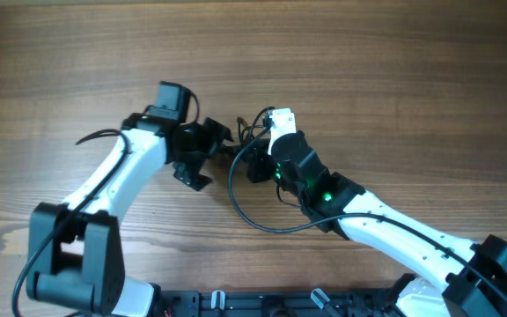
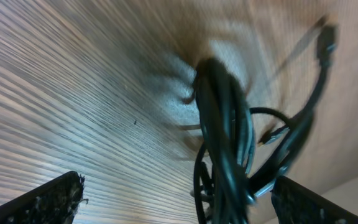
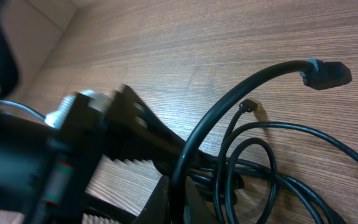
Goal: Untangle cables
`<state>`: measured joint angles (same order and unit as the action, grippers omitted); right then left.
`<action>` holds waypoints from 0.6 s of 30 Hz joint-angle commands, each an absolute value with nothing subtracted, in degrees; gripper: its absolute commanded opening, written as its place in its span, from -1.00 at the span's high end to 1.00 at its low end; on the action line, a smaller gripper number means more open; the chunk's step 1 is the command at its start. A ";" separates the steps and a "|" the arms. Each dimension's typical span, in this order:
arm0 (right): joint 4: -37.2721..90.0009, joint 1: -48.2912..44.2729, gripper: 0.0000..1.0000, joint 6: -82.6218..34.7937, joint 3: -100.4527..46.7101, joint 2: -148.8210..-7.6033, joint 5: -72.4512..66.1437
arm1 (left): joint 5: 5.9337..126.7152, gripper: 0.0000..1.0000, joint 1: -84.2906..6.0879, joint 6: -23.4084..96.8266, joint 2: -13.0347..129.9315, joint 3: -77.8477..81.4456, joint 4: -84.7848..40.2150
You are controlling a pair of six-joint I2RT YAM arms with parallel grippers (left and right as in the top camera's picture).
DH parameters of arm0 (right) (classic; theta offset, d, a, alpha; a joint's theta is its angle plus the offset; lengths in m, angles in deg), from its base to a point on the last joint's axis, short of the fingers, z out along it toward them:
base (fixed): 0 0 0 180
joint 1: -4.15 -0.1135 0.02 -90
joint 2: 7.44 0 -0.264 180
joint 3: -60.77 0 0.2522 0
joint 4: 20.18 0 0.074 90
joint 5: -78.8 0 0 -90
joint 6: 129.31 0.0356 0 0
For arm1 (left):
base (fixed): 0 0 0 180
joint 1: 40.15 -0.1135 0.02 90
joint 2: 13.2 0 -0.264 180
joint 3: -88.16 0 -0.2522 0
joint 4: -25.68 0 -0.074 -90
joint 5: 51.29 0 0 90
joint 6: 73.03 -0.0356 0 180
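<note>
The left arm (image 1: 130, 172) is angled in from the lower left and the right arm (image 1: 385, 229) from the lower right. The left gripper (image 1: 221, 141) and the right gripper (image 1: 252, 160) are set almost tip to tip over the wooden table (image 1: 394, 79). The cables (image 2: 225, 143) are seen as a bunched knot of thin black cords, with loose loops and a plug (image 3: 325, 71) standing out. The knot lies between the left gripper's widely spread fingers (image 2: 48, 202). Whether the right gripper is pinched on it cannot be told.
</note>
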<state>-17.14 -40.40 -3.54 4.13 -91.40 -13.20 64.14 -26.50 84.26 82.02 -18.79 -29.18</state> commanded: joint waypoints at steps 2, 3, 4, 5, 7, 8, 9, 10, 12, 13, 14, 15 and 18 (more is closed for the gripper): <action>-17.71 -40.05 0.91 -3.08 3.94 -90.03 -13.70 | 64.44 -0.67 -24.34 86.49 83.05 -17.85 -27.45; -17.73 -40.05 0.91 -3.08 3.94 -90.03 -13.55 | 64.14 -0.62 -24.34 86.47 83.05 -17.85 -27.48; -17.78 -40.05 0.91 -3.08 3.94 -90.03 -13.04 | 63.46 -0.55 -24.36 86.49 83.03 -17.85 -27.48; -17.78 -40.05 0.91 -3.08 3.94 -90.03 -12.72 | 62.81 -0.48 -24.34 86.51 83.05 -17.85 -27.48; -17.71 -40.05 0.91 -3.08 3.94 -90.03 -12.65 | 62.06 -0.29 -24.25 87.03 83.16 -17.85 -27.43; -17.73 -40.05 0.91 -3.11 3.94 -90.03 -12.65 | 61.67 -0.25 -24.18 88.00 83.22 -17.85 -27.41; -17.82 -40.05 0.92 -3.11 3.96 -90.03 -12.67 | 60.88 -0.21 -24.05 88.76 83.33 -17.85 -27.37; -17.91 -40.05 0.92 -3.11 3.94 -90.03 -12.67 | 60.14 -0.16 -23.94 89.77 83.35 -17.85 -27.26; -17.88 -40.05 0.91 -3.13 3.94 -90.03 -12.67 | 59.83 0.04 -23.90 91.01 83.35 -17.85 -26.75; -17.88 -40.05 0.91 -3.15 3.96 -90.03 -12.65 | 59.83 0.11 -23.90 91.01 83.35 -17.85 -26.32; -17.84 -40.05 0.91 -3.13 3.94 -90.03 -12.67 | 59.81 0.14 -23.90 91.03 83.35 -17.85 -25.90; -17.86 -40.05 0.91 -3.11 3.96 -90.03 -12.65 | 59.81 0.18 -23.90 91.23 83.35 -17.85 -25.68; -17.86 -40.05 0.91 -3.11 3.96 -90.03 -12.37 | 57.91 0.34 -23.86 91.43 83.35 -17.85 -25.18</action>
<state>-17.19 -40.40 -3.52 4.13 -91.40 -12.76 60.82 -24.27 90.27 82.61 -18.68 -25.55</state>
